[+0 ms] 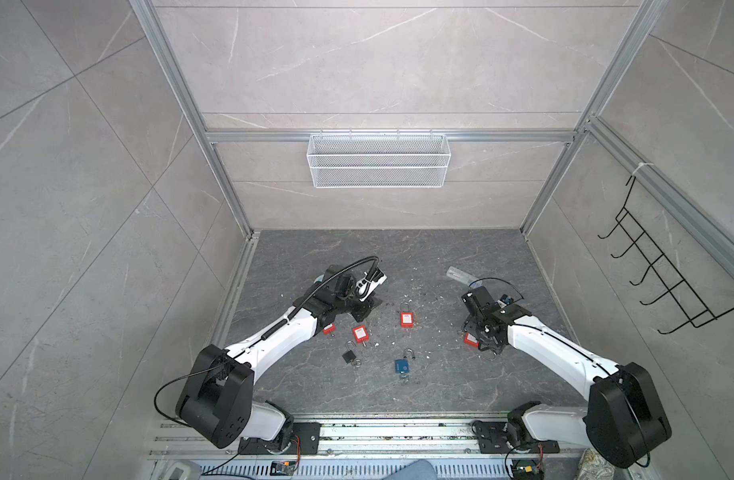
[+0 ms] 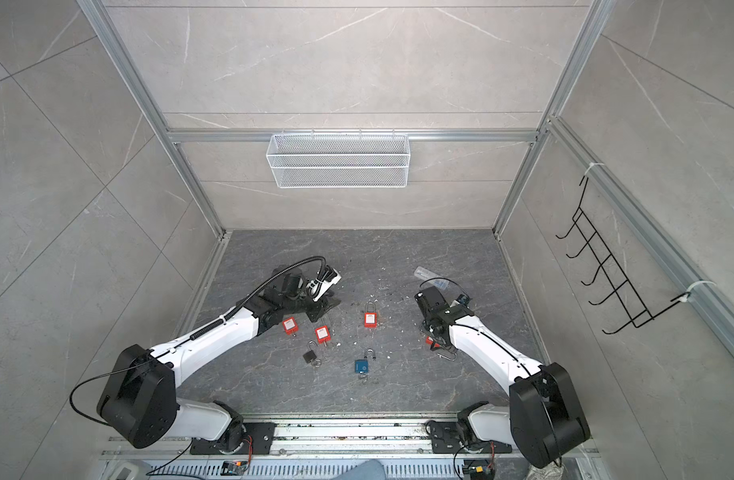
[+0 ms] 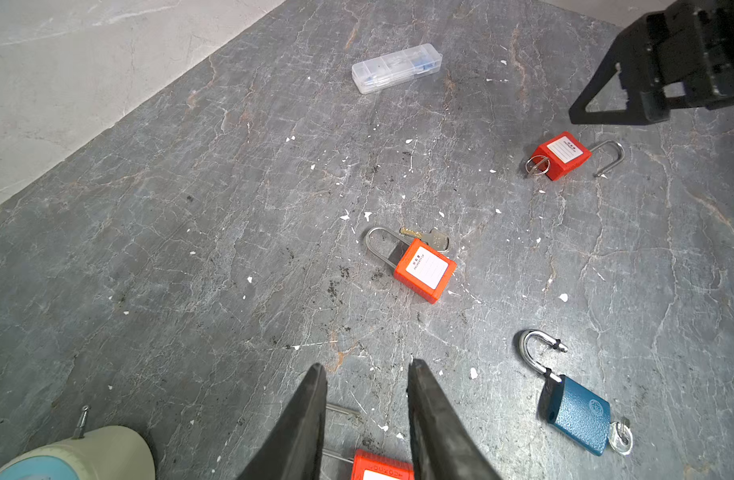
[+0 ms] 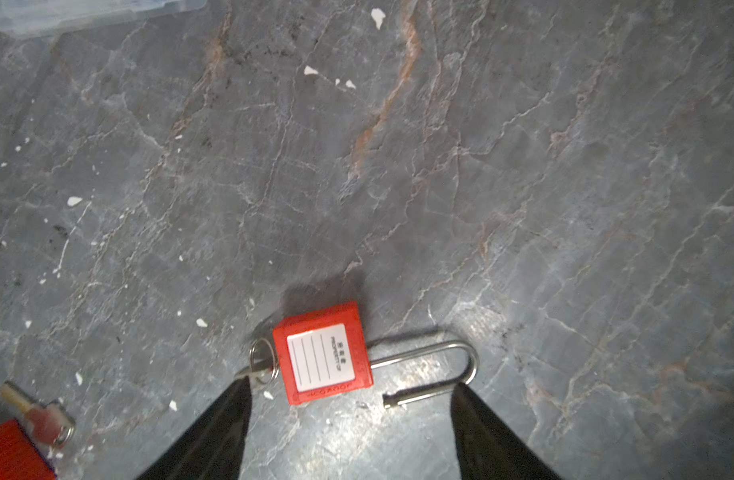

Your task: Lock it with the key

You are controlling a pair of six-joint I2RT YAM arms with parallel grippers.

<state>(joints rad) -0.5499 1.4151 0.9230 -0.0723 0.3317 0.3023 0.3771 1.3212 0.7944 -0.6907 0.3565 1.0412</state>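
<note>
The dark marbled table carries everything, and places are given here from the blue padlock lying near its front middle. In both top views the left arm reaches in from the left of the blue padlock and the right arm from its right. The right gripper hangs low over the table with its fingers spread wide and pinching nothing. The task's red padlock lies flat on the table to the right of the blue padlock, label up, just ahead of and between those fingertips. One tip sits at the key ring on the lock's base, a little above it and not touching. The other tip sits above the bend of the shackle, whose free end stands clear of the body. The left gripper, left of and behind the blue padlock, has its fingers partly parted with nothing held between the tips.
</note>
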